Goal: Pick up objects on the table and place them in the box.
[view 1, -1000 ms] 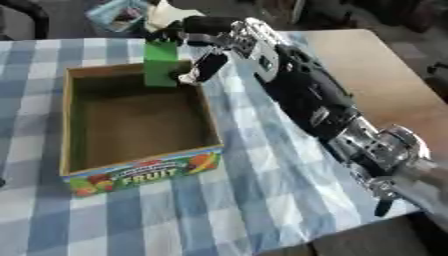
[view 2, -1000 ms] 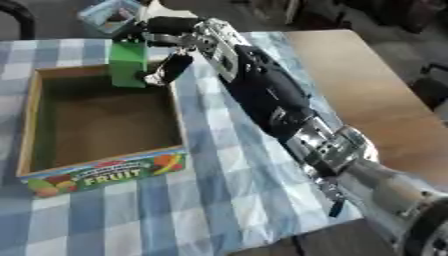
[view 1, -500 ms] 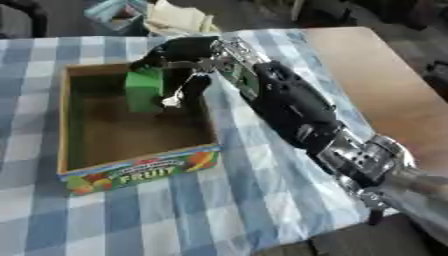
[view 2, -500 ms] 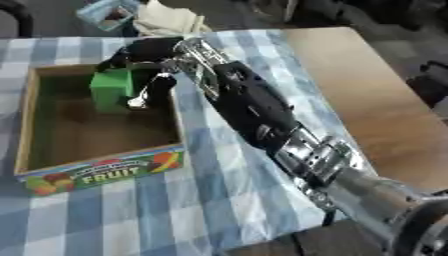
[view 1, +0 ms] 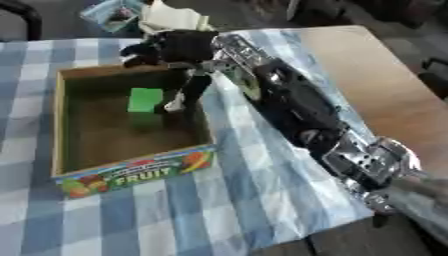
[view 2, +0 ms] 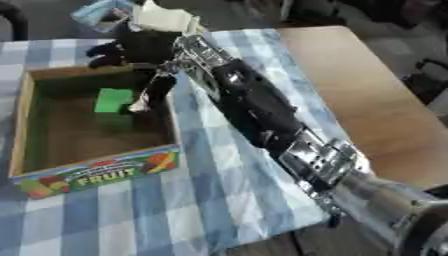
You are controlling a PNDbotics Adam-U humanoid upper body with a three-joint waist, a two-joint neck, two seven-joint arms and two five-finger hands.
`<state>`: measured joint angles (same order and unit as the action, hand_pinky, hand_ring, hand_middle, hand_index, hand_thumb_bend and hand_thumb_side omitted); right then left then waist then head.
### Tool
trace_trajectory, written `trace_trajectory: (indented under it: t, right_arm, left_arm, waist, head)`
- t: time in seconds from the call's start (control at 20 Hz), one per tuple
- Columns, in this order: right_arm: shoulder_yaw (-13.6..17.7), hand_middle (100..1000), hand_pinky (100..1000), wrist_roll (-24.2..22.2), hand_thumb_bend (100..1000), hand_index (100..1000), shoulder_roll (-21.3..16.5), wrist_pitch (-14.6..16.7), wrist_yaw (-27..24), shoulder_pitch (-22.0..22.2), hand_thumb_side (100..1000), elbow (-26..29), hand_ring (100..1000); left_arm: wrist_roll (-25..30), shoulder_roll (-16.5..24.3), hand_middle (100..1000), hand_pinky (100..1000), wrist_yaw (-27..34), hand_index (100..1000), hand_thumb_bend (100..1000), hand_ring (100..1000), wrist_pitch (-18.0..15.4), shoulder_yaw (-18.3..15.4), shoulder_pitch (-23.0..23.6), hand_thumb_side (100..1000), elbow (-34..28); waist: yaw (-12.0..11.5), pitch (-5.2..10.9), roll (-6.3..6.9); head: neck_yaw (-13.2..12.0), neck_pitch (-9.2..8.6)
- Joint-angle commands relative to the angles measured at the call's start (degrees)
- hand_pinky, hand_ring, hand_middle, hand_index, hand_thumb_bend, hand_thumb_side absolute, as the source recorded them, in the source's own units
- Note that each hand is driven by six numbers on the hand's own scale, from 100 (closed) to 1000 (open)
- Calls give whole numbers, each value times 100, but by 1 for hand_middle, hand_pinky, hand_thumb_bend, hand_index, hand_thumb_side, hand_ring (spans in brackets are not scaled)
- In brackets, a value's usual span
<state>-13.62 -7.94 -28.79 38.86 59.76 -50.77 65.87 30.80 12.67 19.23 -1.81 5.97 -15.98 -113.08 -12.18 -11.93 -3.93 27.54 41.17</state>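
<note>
1. A wooden table (view 1: 376,75) is partly covered by a blue and white checked cloth (view 1: 254,200). Beyond its far edge lie a white crumpled thing (view 1: 175,17) and a pale blue packet (view 1: 109,12).
2. An open cardboard box (view 1: 131,172) with the word FRUIT and pictures of fruit on its front wall sits on the cloth, at the left.
3. A green block (view 1: 144,100) is inside the box, in the far half, apart from the walls. Whether it rests flat on the floor cannot be told.
4. The robot's right hand (view 1: 175,47) reaches in from the lower right and hangs over the box's far right corner. Its fingers (view 1: 188,92) point left, spread and holding nothing, one tip just beside the block.
5. The left hand does not show.
6. Risks, as a judgement: a finger pulling back sideways could catch the block and tip or drag it; the arm, lying close above the right wall, could knock the box askew; and the remaining things lie past the far edge, so a reach there could brush the box.
</note>
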Motion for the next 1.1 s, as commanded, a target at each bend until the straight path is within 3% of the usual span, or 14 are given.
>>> trace_trajectory:
  t: [0.05,0.2,0.35,0.45,0.65,0.85,1.1]
  right_arm:
    - [205,959,834,149,199,1000,-458,-190,-682,-44,607,213,841]
    - [372,926,808,-23,103,1000,-741,-428,-1720,79,529,433,820]
    - [577,856,750,-273,100,1000,-989,-725,-2906,369,409,881,763]
    - [759,817,718,-371,100,1000,-1098,-1009,-3721,661,374,1288,727]
    - [1186,771,677,-298,100,1000,-1064,-1673,-5090,1293,388,2132,677]
    - [1446,761,667,-171,100,1000,-899,-2048,-5745,1807,452,2792,666]
    - [1608,759,665,-194,100,1000,-523,-2204,-5773,2413,526,3395,665]
  left_arm:
    - [-28,98,617,734,50,817,100,645,-11,-78,1,635,-95]
    - [-15,103,619,735,-1,817,100,647,-10,-101,46,639,-61]
    - [-44,98,623,737,-88,816,100,651,-19,-153,95,648,1]
    - [-94,94,626,738,-150,816,100,655,-33,-195,126,653,50]
    - [-211,90,642,743,-278,817,100,670,-76,-287,212,665,134]
    - [-296,86,661,750,-434,816,100,687,-121,-353,307,681,212]
    - [-307,56,679,758,-600,816,100,702,-164,-371,362,698,291]
  waist:
    - [53,127,44]
    - [156,153,52]
    - [277,168,81]
    - [368,177,106]
    - [569,172,163]
    - [709,162,204]
    - [756,120,250]
  head:
    - [-122,35]
    - [-261,64]
    - [-442,90]
    - [-583,105]
    - [-889,136]
    - [-1190,164]
    - [-1494,167]
